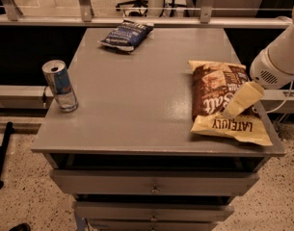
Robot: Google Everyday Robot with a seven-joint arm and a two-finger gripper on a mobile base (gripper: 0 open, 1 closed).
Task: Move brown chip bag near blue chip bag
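The tool [232, 110] hangs low over the brown chip bag [211, 88] at the right edge of the surface [141, 105]. Ahead and to its left, open grey top runs to the blue chip bag [126, 34], with a rail [151, 21] just behind that bag. The can [60, 85] stands far to its left, off that line.

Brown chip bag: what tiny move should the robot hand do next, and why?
Probably lower a little and take hold of the brown chip bag. The gripper is already over the bag's front part, and the bag lies at a front corner of the table, far from the blue chip bag at the back edge.
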